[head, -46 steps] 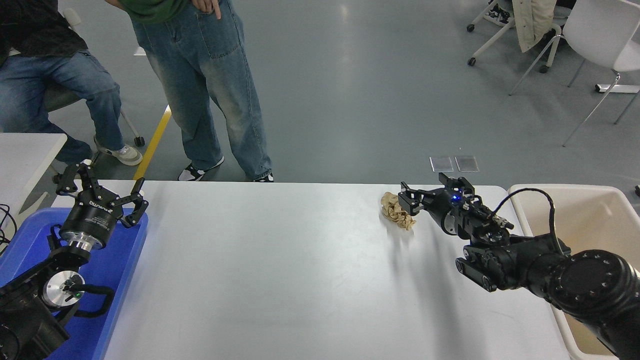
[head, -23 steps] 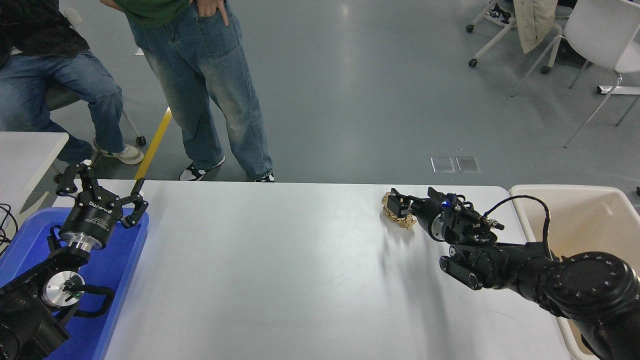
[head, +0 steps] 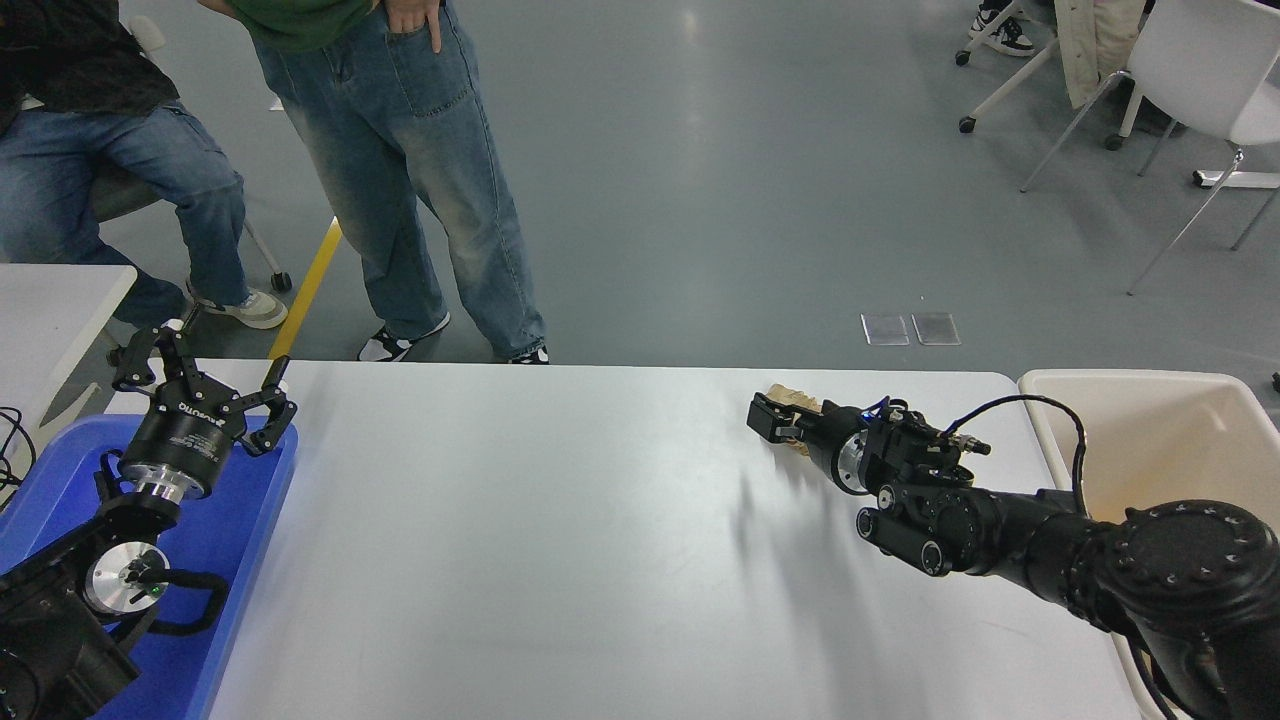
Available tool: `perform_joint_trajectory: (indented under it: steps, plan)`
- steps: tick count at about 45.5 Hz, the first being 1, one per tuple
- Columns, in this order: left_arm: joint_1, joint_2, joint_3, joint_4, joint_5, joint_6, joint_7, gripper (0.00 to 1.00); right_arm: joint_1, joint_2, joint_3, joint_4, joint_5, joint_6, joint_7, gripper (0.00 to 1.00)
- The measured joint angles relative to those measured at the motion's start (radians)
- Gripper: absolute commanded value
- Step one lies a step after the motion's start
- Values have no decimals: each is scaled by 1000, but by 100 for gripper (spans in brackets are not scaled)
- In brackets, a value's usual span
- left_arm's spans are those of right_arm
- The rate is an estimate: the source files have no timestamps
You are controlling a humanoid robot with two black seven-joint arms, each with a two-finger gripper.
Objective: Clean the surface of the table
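Right gripper at crumpled paper, far right of surface.

Crumpled tan paper wad (head: 796, 403) lies on the matte white table surface (head: 560, 540), mostly hidden behind the right gripper (head: 778, 420); finger state indeterminate. Gripper has advanced leftward over it since earlier frames. Left gripper (head: 205, 385) parked, open, over blue tray (head: 235, 520).

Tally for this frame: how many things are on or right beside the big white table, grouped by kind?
Crumpled brown paper, mostly hidden by the right gripper: 1
Blue tray at the table's left end, under the parked left gripper: 1
Beige bin at the right end: 1
Robot grippers: 2
Total: 5, with only the paper lying on the table surface.
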Motion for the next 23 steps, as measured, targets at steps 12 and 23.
perform_joint_trajectory:
  steps: [12,23]
  plan:
    - [-1,0,0,0,0,0,0,100,-22,0,-42,-19,-3,0,-1,95]
    - [-1,0,0,0,0,0,0,100,-37,0,-70,-31,-4,-4,-1,85]
